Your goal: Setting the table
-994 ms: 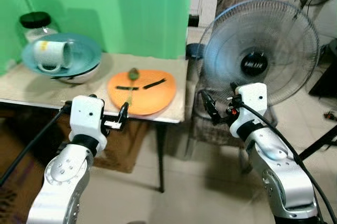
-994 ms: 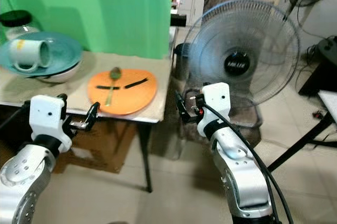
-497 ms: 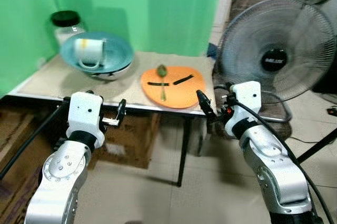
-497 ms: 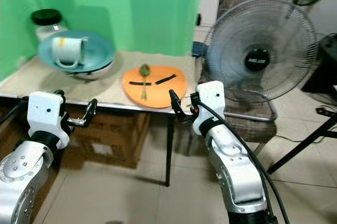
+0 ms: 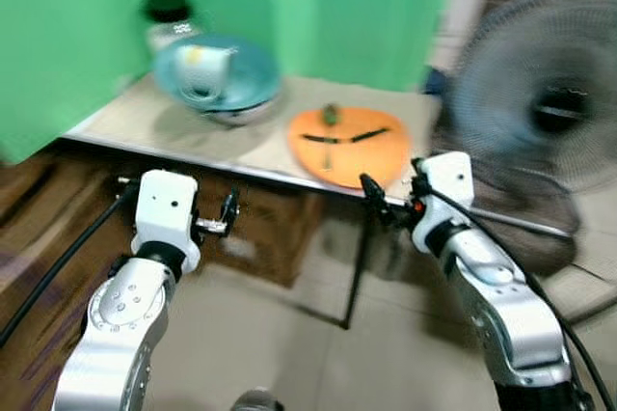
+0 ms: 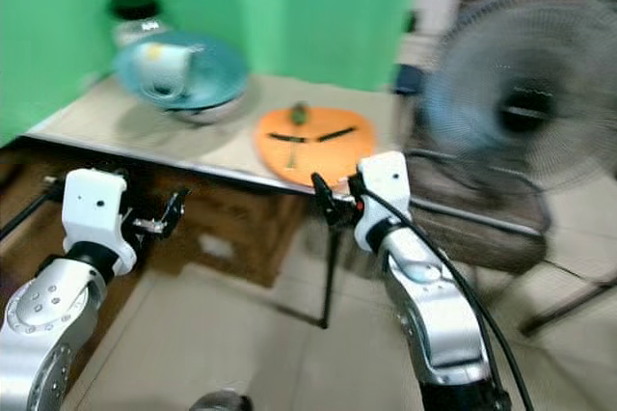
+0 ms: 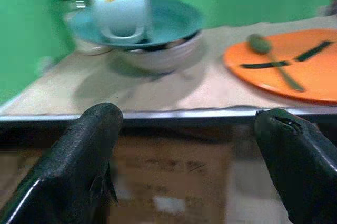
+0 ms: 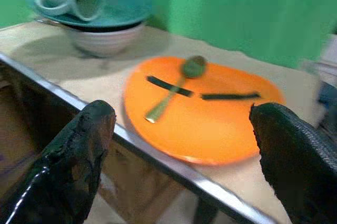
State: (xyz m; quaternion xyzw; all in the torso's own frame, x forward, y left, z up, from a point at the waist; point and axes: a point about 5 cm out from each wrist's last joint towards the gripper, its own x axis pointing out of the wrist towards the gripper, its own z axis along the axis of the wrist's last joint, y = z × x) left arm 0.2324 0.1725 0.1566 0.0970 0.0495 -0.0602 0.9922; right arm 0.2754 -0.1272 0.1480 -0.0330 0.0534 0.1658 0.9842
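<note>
Left eye view, blurred, takes in a green wall [image 5: 318,6] rising behind a beige table [image 5: 183,126], whose metal-trimmed front edge runs across ahead of both arms. A large standing fan [image 5: 554,112] stands just off the table's right end, with bare tiled floor [image 5: 289,334] in front of and under the table and a cardboard box [image 6: 231,228] beneath it. On the tabletop an orange plate [image 8: 210,113] sits near the right front corner, close to the edge, carrying a green-headed spoon [image 8: 176,84] and two dark strips. Farther left a teal plate [image 7: 168,21] rests on a white bowl [image 7: 158,56], with a white mug [image 7: 121,13] lying on its side on top and a black-lidded jar [image 5: 172,20] behind.

Left gripper [image 7: 187,145] is held above and in front of the table edge, fingers spread wide and empty. Right gripper [image 8: 184,150] hovers before the orange plate, likewise spread and empty.
</note>
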